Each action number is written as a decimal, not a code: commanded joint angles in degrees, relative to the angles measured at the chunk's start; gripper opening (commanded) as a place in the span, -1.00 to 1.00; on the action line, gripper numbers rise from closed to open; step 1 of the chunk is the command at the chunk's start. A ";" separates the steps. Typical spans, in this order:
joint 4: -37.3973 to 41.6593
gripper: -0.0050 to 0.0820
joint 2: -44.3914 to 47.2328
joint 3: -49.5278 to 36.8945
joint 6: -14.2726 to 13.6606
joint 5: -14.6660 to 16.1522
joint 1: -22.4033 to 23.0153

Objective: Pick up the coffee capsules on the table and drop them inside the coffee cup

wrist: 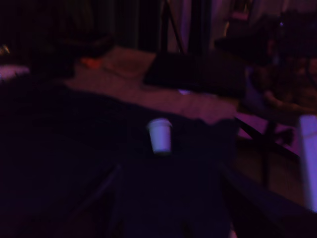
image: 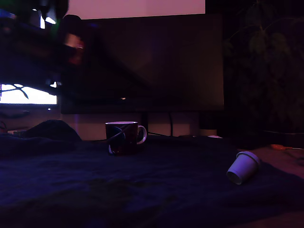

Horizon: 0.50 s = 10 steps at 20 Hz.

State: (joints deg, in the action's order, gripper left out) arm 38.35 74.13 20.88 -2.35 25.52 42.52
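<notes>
The scene is very dark. A pale white-lavender coffee capsule (image: 243, 167) lies on its side on the dark cloth at the exterior view's right, its narrow base end facing the camera. The same coffee capsule (wrist: 160, 135) shows in the wrist view, some way ahead of my gripper (wrist: 169, 169). The gripper's two dim finger outlines stand wide apart with nothing between them, so it is open. The coffee cup (image: 125, 137), dark with a white handle, stands upright mid-table, far from the capsule. My arm (image: 71, 43) is a blurred shape high at the exterior view's left.
A dark cloth (image: 142, 190) covers the table. A large dark monitor (image: 152, 66) stands behind the cup, and a lit screen (image: 28, 95) glows at the exterior view's left. A small orange item (image: 281, 147) lies at the far right edge.
</notes>
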 commanded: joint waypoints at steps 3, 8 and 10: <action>6.27 0.42 4.46 -1.16 0.52 -0.83 0.79; 14.12 0.42 10.45 -1.16 2.25 -1.46 1.40; 16.65 0.42 12.70 -1.16 2.69 -2.19 1.92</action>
State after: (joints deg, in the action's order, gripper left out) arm 53.82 85.76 20.71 -0.14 23.46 43.94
